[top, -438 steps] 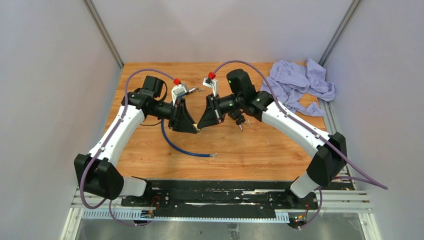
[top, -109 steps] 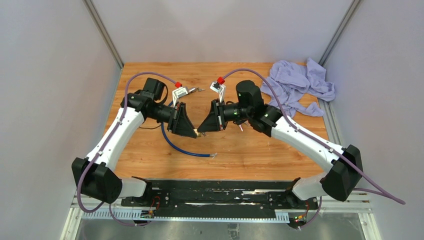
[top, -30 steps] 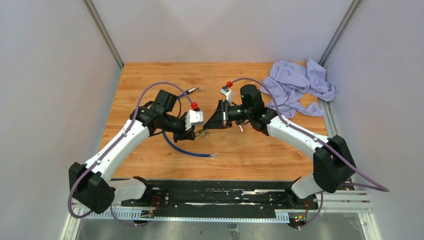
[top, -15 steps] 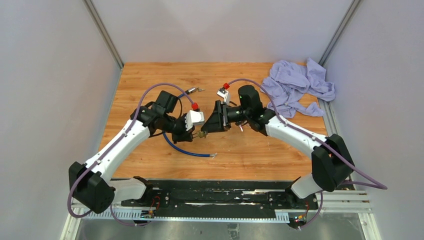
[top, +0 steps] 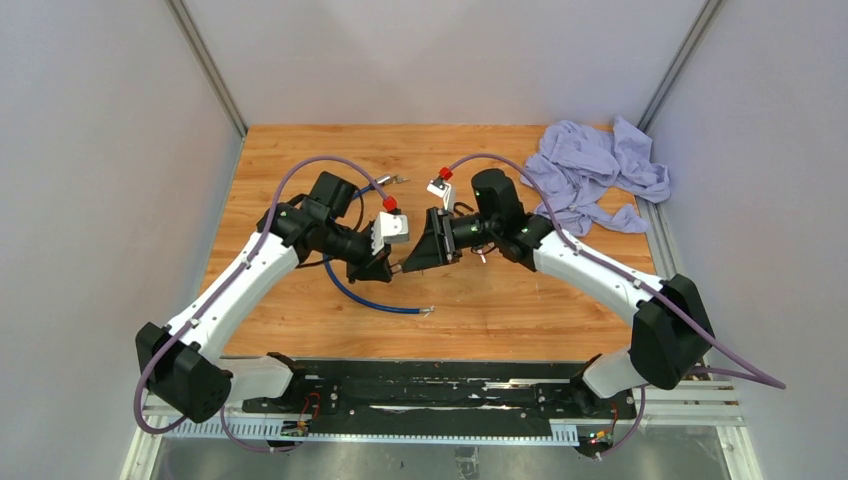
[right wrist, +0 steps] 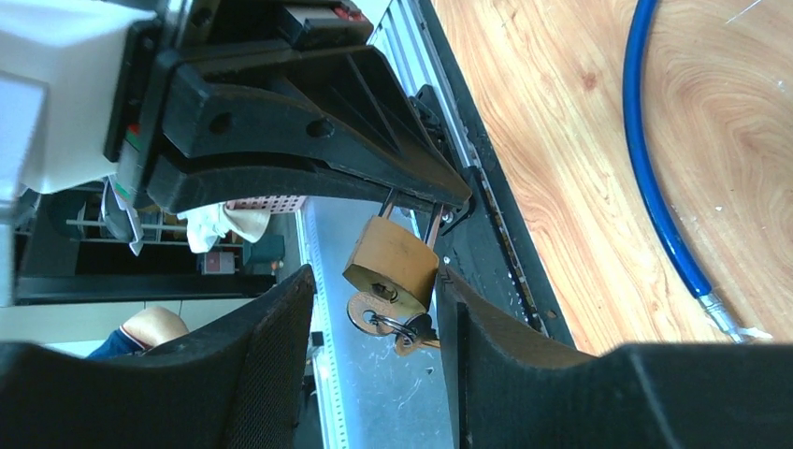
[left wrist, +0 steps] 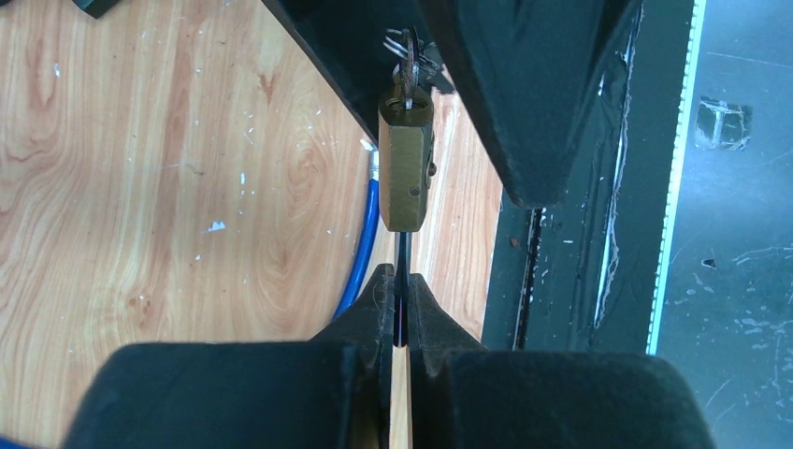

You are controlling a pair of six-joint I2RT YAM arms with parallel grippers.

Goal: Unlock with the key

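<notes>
Pinching the thin shackle flat between its pressed-together jaws, the left gripper [left wrist: 400, 281] holds the brass padlock [left wrist: 405, 173] out past its fingertips, clear of the table. The lock's long axis runs straight on from those jaws toward the other arm: shackle end at the left fingers, keyway end facing away. The key [right wrist: 374, 313] appears seated in that far end and continues the same line, with a ring and a second key hanging off it. The right gripper [right wrist: 377, 276] has its jaws spread, one on each side of the lock's bottom and the key, neither visibly touching. It is therefore the arm nearer the key. My reading is that the next move is closing on the key's head and twisting about that shared axis.
</notes>
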